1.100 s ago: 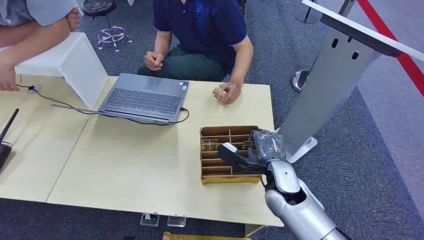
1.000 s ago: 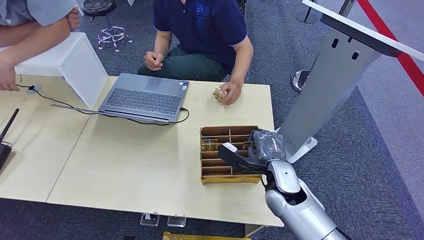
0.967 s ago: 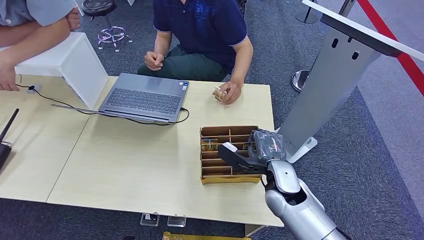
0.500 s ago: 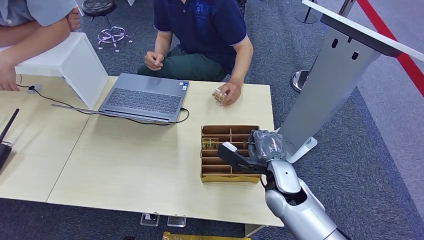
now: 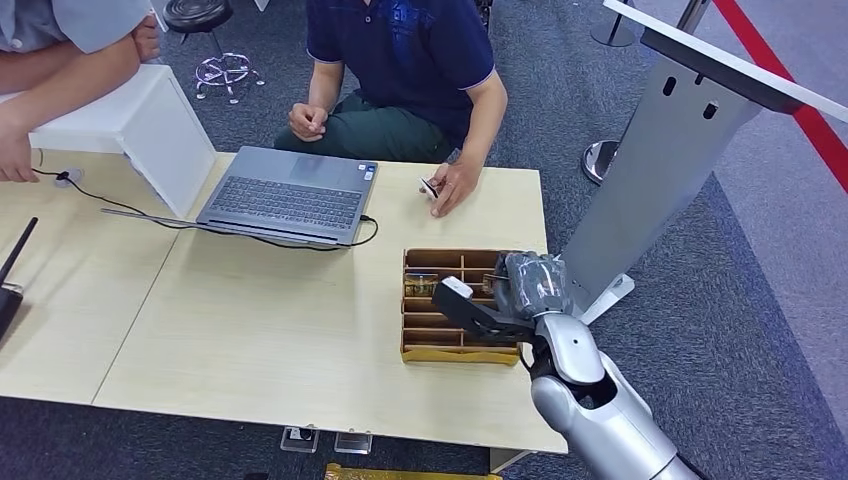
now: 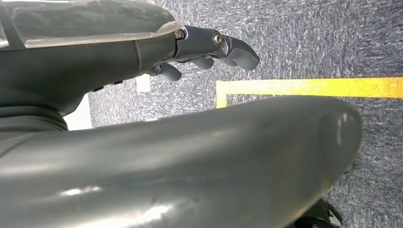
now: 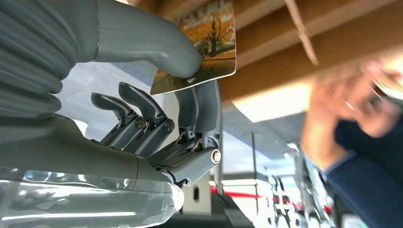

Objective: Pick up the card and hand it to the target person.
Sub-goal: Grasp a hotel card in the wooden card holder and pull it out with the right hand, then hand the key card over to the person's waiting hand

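Card: autumn-tree picture, orange and yellow, glossy, rounded corners. Pinched between thumb and fingers of right hand, partly inside a slot of the brown divided box near the table's right edge.

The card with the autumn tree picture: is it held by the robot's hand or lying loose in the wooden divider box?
Held. The right wrist view shows the card pinched between the right hand's thumb and fingers, by the box.
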Robot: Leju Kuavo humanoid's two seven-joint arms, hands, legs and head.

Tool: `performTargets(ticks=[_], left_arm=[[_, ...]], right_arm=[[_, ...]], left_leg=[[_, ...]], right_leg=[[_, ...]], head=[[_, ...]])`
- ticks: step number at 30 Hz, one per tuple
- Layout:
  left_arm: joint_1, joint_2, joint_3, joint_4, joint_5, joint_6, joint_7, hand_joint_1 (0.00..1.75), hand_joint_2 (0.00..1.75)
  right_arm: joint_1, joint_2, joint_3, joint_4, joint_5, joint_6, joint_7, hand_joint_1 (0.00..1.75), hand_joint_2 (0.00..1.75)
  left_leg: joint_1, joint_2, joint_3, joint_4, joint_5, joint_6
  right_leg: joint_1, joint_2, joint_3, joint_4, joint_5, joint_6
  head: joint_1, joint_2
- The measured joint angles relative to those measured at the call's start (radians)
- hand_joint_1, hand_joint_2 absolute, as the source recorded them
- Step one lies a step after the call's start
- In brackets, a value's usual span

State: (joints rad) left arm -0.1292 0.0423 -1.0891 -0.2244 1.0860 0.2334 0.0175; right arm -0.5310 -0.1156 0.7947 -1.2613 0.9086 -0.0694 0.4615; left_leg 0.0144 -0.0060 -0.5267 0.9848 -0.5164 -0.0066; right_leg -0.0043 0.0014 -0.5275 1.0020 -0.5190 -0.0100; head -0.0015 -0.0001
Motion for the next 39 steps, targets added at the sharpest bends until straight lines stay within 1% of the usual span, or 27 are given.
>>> performTargets(ticks=[6,13,20,26,31,36,39], left_arm=[[-0.012,0.000,-0.001,0.000,-0.011,-0.003,0.007,0.00,0.00],[-0.032,-0.002,-0.010,0.000,-0.023,-0.003,0.020,0.00,0.00],[-0.038,-0.003,-0.021,0.000,-0.034,-0.009,0.036,0.00,0.00],[-0.040,-0.005,-0.032,0.000,-0.028,-0.008,0.034,0.00,0.00],[-0.039,-0.006,-0.036,0.000,-0.020,-0.004,0.029,0.00,0.00],[-0.035,-0.006,-0.037,0.000,-0.010,-0.004,0.026,0.00,0.00],[-0.030,-0.006,-0.037,0.000,-0.008,-0.012,0.024,0.00,1.31]], right_arm=[[-0.107,0.018,0.001,-0.043,-0.027,-0.016,-0.027,1.75,1.75],[-0.237,0.054,0.002,0.004,-0.067,-0.072,-0.064,1.75,1.75],[-0.331,0.109,0.008,0.180,-0.094,-0.147,-0.117,1.75,1.75],[-0.372,0.187,0.019,0.380,-0.092,-0.237,-0.194,1.75,1.75],[-0.389,0.246,0.026,0.505,-0.091,-0.269,-0.209,1.75,1.75],[-0.407,0.283,0.029,0.587,-0.089,-0.285,-0.214,1.75,1.75],[-0.416,0.295,0.029,0.615,-0.083,-0.288,-0.213,0.44,1.75]], left_leg=[[0.000,0.000,0.000,0.000,0.000,0.000],[0.000,0.000,0.000,0.000,0.000,0.000],[0.000,0.000,-0.001,0.000,0.001,0.000],[0.000,0.000,-0.001,0.000,0.001,0.000],[0.000,0.000,-0.001,0.000,0.001,0.000],[0.000,0.000,-0.001,0.000,0.001,0.000],[0.000,0.000,-0.001,0.000,0.001,0.000]], right_leg=[[0.000,0.000,0.000,0.000,0.000,0.000],[0.000,0.000,0.000,0.001,0.000,0.000],[0.000,0.000,0.000,0.001,0.000,0.000],[0.000,0.000,0.000,0.001,0.000,0.000],[0.000,0.000,-0.001,0.001,0.000,0.000],[0.000,0.000,-0.001,0.001,0.000,0.000],[0.000,0.000,-0.001,0.001,0.000,0.000]], head=[[0.000,0.000],[0.000,0.000],[0.000,0.000],[-0.001,0.000],[0.000,0.000],[0.000,0.000],[0.001,0.000]])
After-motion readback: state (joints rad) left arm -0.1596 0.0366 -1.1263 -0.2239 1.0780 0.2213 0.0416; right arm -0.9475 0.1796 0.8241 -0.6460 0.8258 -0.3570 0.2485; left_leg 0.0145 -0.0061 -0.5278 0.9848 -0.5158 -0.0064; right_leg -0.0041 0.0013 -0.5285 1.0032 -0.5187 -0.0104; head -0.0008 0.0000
